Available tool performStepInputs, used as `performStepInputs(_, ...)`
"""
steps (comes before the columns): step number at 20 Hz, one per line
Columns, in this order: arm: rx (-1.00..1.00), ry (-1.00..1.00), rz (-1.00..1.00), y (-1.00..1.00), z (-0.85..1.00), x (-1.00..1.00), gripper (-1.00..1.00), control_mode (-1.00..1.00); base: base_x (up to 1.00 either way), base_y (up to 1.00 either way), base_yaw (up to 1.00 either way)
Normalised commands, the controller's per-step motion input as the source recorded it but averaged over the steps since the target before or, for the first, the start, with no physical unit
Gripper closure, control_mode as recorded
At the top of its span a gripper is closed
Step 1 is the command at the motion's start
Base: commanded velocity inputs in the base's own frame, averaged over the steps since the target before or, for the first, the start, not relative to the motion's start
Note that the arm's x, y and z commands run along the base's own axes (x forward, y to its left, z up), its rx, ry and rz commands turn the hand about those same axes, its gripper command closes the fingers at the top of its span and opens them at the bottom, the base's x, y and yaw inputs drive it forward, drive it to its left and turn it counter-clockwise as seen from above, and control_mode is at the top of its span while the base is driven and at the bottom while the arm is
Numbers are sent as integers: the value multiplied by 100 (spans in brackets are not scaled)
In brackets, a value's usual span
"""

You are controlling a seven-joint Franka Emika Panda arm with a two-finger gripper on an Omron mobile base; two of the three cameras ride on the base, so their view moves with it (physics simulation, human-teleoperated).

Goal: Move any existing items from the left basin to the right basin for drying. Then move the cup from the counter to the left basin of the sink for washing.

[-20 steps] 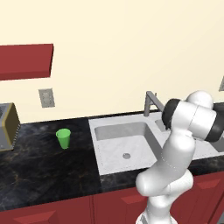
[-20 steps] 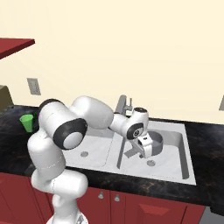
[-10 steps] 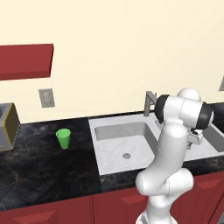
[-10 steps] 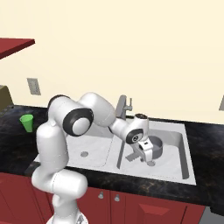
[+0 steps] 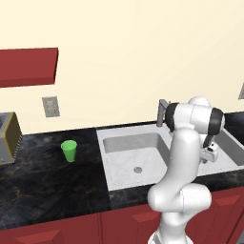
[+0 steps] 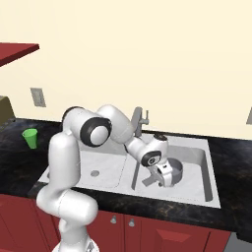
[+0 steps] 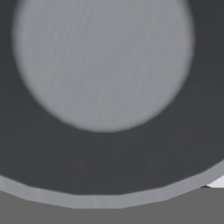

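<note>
Grey pan (image 6: pixel 172 170) in right basin (image 6: pixel 204 174), end effector (image 6: pixel 165 178) at its rim, grip unclear; left basin (image 6: pixel 106 162) open

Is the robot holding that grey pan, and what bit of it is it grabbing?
Yes, it looks so: the gripper is at the pan over the right basin, seemingly holding its rim; the exact contact is hidden.

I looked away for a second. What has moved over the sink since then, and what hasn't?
The arm brought the pan down and towards the front in the right basin, the gripper still on the pan. The cup stayed on the counter, and the left basin looks unchanged.
</note>
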Motion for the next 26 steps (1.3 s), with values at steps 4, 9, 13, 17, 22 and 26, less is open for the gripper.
performStepInputs(4, 7, 0, 2, 0, -19, 0, 100, -100, 0, 0, 0)
performStepInputs(9, 3, 0, 1, 0, -22, 0, -100, -100, 0, 0, 0)
performStepInputs(13, 0, 0, 0, 0, -12, 6, -100, -100, 0, 0, 0)
performStepInputs(17, 0, -4, 0, 0, 7, 0, -100, -100, 0, 0, 0)
performStepInputs(22, 0, -6, 0, 0, 31, 0, -100, -100, 0, 0, 0)
performStepInputs(26, 0, -6, 0, 0, 41, 0, -100, -100, 0, 0, 0)
